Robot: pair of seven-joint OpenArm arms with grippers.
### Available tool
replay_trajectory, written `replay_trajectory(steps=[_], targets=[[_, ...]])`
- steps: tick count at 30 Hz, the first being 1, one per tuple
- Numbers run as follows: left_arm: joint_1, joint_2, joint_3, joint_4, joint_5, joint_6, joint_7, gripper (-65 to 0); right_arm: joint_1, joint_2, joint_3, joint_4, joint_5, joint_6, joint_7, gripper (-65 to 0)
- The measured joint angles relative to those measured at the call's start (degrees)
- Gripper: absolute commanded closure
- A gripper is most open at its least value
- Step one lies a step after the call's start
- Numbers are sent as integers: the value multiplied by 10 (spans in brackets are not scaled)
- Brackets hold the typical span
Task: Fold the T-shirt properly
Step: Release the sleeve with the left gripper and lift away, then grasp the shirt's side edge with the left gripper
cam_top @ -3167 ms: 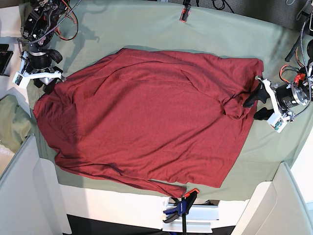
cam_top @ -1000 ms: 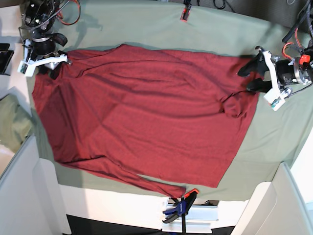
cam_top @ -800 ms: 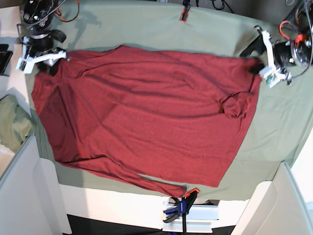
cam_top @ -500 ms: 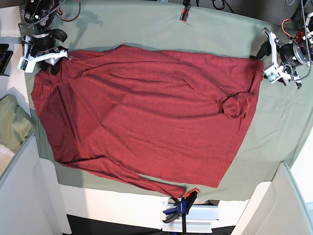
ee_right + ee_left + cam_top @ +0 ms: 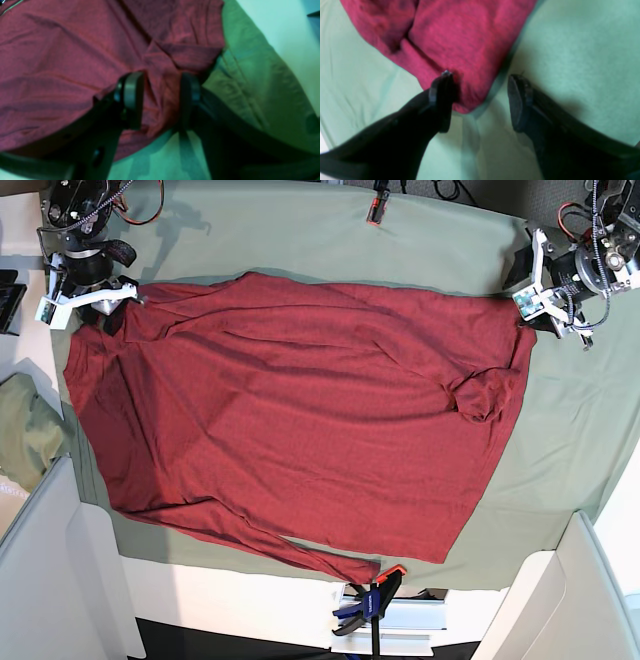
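The dark red T-shirt (image 5: 300,410) lies spread flat on the pale green table cloth (image 5: 300,230), with a small bunched lump near its right edge. At its far right corner is my left gripper (image 5: 527,288). In the left wrist view this gripper (image 5: 480,82) is open, the shirt's corner (image 5: 460,37) reaches in between the fingers, and one finger touches it. At the far left corner my right gripper (image 5: 100,310) rests on the cloth. In the right wrist view its jaws (image 5: 160,77) stand apart with wrinkled shirt fabric (image 5: 62,50) between them.
A blue and black clamp (image 5: 372,598) grips the table's front edge and a red one (image 5: 378,205) the back edge. A bundled green cloth (image 5: 20,430) lies off the left side. White panels (image 5: 60,580) stand at both front corners.
My left gripper has moved toward the back of the table, along the shirt's right corner. The right gripper and the shirt have barely shifted.
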Motion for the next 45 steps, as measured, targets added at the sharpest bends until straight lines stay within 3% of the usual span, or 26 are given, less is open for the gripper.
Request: replay_trajectory(steps=[12, 13, 19, 27, 36, 40, 42, 45], targets=[[-31, 0, 14, -24, 21, 1, -17, -370, 0, 0, 0, 0, 2, 0, -4, -244], [-31, 0, 22, -24, 26, 3, -20, -340, 0, 0, 0, 0, 2, 0, -4, -244], [-34, -2, 77, -24, 60, 10, -39, 0, 0, 0, 0, 0, 2, 0, -4, -244], [-86, 0, 82, -24, 53, 1, 6, 0, 0, 0, 0, 0, 2, 0, -4, -244], [-141, -10, 82, 7, 50, -1, 13, 0, 0, 2, 0, 0, 2, 0, -4, -244], [-181, -11, 82, 6, 16, -2, 13, 0, 0, 2, 8, 0, 3, 0, -5, -244], [-202, -10, 82, -4, 3, -19, 13, 0, 0, 2, 13, 0, 3, 0, -5, -245], [-228, -11, 83, -24, -20, -35, 13, 0, 0, 2, 18, 0, 9, 0, -16, -305]])
